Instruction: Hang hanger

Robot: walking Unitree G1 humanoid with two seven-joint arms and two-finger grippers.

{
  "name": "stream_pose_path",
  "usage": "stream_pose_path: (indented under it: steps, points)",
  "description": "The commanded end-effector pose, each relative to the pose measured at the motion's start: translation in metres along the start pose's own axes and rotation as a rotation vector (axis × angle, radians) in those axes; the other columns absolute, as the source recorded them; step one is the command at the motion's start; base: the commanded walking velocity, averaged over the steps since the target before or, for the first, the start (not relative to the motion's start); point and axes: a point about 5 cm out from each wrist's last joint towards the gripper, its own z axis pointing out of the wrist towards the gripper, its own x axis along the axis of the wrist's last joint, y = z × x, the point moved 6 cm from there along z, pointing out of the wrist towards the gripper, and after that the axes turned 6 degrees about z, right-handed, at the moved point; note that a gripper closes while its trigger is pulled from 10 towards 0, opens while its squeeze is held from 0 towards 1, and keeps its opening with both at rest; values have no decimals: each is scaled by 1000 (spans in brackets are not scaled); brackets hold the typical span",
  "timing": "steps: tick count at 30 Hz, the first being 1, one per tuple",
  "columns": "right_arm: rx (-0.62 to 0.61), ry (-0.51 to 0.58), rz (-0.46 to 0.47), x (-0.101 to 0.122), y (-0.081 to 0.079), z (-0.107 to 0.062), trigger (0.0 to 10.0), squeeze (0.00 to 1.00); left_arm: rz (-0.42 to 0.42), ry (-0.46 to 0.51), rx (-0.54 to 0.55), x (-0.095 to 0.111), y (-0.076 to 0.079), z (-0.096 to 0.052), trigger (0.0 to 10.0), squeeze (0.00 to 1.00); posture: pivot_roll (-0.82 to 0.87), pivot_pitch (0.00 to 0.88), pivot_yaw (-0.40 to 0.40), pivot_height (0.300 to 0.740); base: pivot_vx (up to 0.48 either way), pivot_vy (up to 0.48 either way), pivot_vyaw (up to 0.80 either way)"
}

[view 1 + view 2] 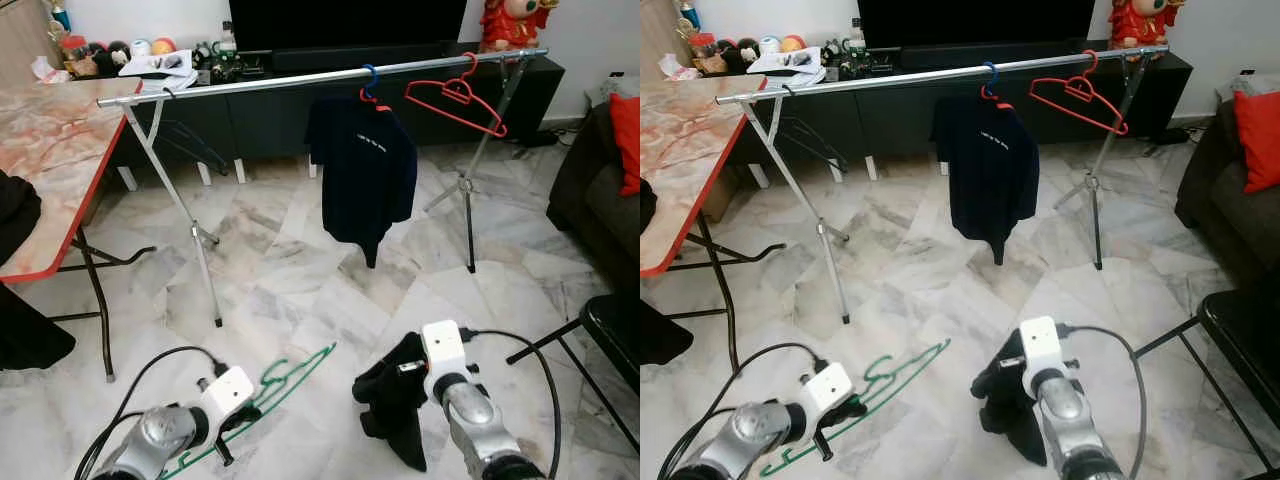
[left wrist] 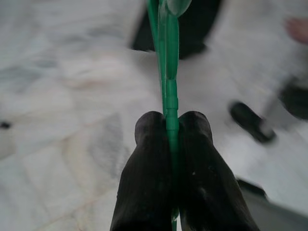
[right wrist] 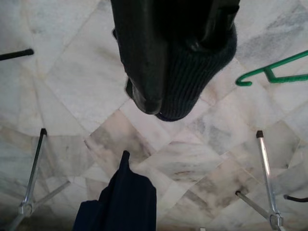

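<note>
Left end effector (image 2: 172,126) clamped on green hanger (image 1: 285,380), right end effector (image 3: 179,91) gripping dark garment (image 1: 395,405).

Small white print on hanging shirt (image 1: 368,143), illegible.

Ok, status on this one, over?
Left gripper shut on green hanger. Right gripper shut on dark garment. Rail ahead, holding shirt and red hanger.
</note>
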Motion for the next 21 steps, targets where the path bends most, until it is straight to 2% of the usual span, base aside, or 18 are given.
stream_pose_path:
  steps: [1, 3, 5, 6, 12, 14, 21]
  points:
    - [-14, 7, -9, 9, 5, 3, 10000, 0, 64, -54, -132, -2, 9, -5, 10000, 0, 29, 91, 25, 740, 0, 0, 0]
    - [-14, 13, -13, 14, 6, 5, 10000, 0, 106, -55, -207, 8, 13, -6, 10000, 0, 28, 90, 26, 740, 0, 0, 0]
    - [-13, 15, -14, 15, 6, 5, 10000, 0, 111, -47, -213, 13, 12, -6, 10000, 0, 28, 90, 24, 740, 0, 0, 0]
    - [-9, 16, -17, 17, 5, 5, 10000, 0, 109, -26, -234, 24, 13, -6, 10000, 0, 27, 89, 23, 740, 0, 0, 0]
    - [-12, 8, -22, 16, 6, 6, 10000, 0, 126, 30, -237, 45, 13, -8, 10000, 0, 30, 88, 19, 740, 0, 0, 0]
    - [-7, 1, -20, 15, 4, 6, 10000, 0, 89, 91, -237, 61, 15, -8, 10000, 0, 29, 85, 19, 740, 0, 0, 0]
    - [-2, -18, -18, 9, 2, 5, 10000, 0, 77, 109, -271, 66, 24, -12, 10000, 0, 32, 85, 16, 740, 0, 0, 0]
